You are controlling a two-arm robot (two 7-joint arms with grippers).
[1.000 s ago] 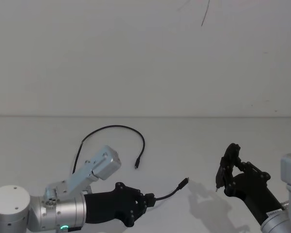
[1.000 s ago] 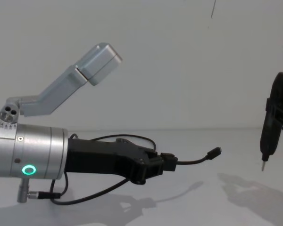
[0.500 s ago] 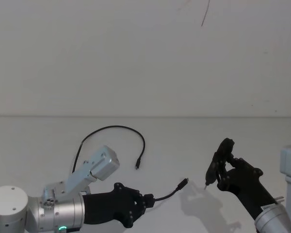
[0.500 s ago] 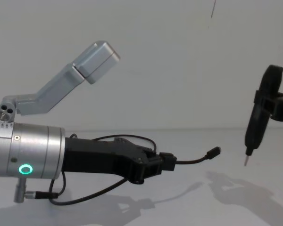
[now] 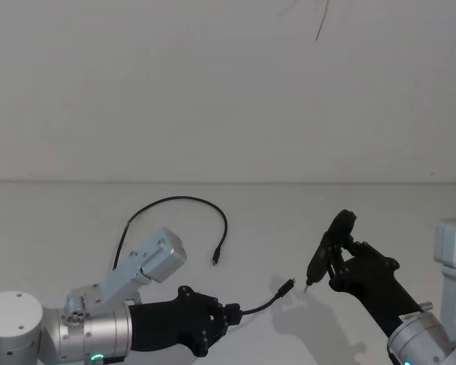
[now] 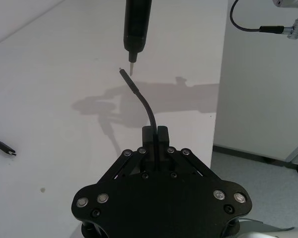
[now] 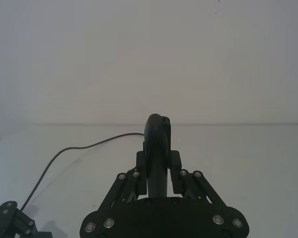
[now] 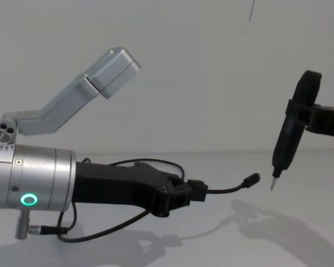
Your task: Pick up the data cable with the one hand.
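Note:
The data cable [image 5: 181,199] is thin and black and lies in an arc on the white table, one plug [image 5: 213,259] resting at mid-table. My left gripper [image 5: 232,311], black on a silver cylinder with a green ring light [image 8: 27,199], is shut on the cable near its other end. That end curves out over the table to a free plug [image 8: 252,179], also visible in the left wrist view as the plug [image 6: 122,72]. My right gripper [image 7: 158,166] is shut on a slender black tool [image 8: 290,133]. The tool's metal tip [image 5: 307,287] hangs just right of the free plug.
A short black lead [image 8: 47,229] hangs under the silver left arm. A silver bracket [image 8: 98,79] rises above that arm. A white wall stands behind the table. In the left wrist view a white panel [image 6: 263,74] stands beside the table edge.
My right gripper has carried the black tool leftward and forward, bringing its tip close to the cable's free plug. The left gripper and the cable have hardly moved.

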